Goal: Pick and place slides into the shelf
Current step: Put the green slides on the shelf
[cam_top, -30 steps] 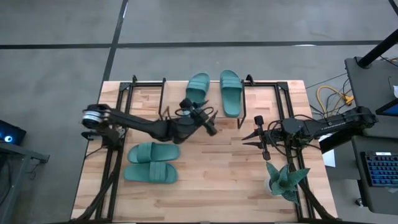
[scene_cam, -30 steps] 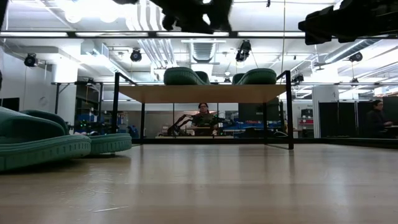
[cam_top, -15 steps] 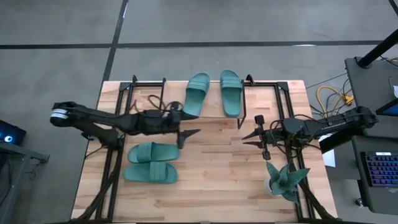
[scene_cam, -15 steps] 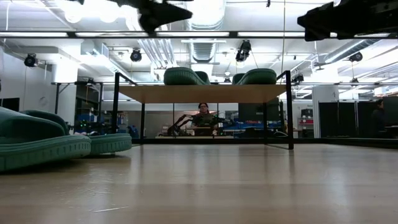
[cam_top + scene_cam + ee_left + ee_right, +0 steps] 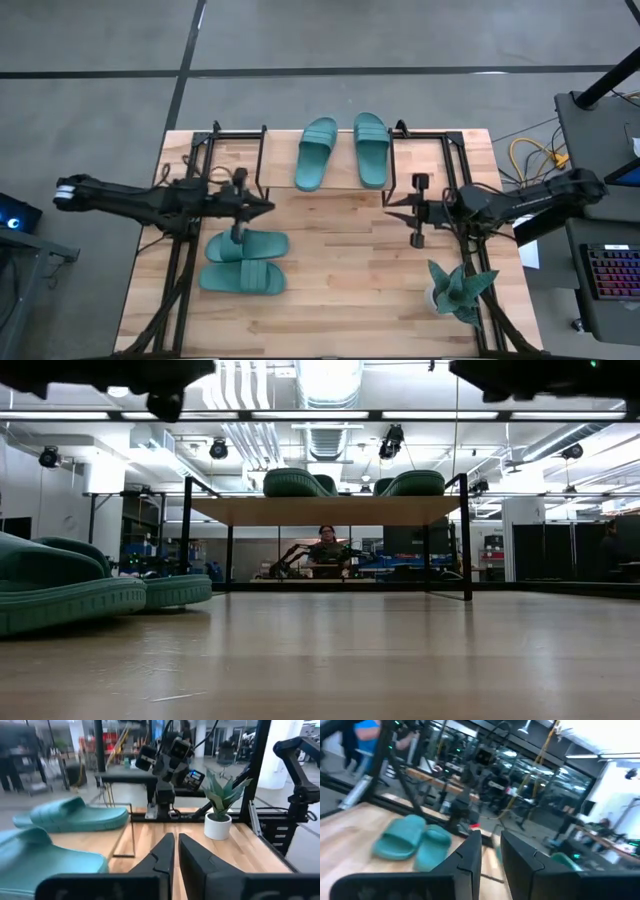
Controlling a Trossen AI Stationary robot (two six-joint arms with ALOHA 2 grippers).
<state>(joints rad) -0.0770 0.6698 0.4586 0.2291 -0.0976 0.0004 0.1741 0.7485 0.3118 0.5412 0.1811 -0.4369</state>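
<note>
Pale plank-grained wooden tabletop (image 5: 340, 270) filling mid-frame. Flat light-wood shelf (image 5: 280, 168) on thin black legs at top centre, carrying two ribbed teal rubber slides (image 5: 342, 150); two more (image 5: 244, 260) lower left. Left gripper (image 5: 268, 206) just above those, pinched shut, empty. Right gripper (image 5: 390, 205) right of centre, narrowly parted, empty.

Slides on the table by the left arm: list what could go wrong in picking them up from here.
1. The two slides on the table lie side by side and touching, so gripping one may drag or tip the other.
2. The left gripper is shut and empty above them; it must open before descending, or it may only push them.
3. The shelf already carries two slides; a carried slide brought in low could knock them or the board's edge.
</note>
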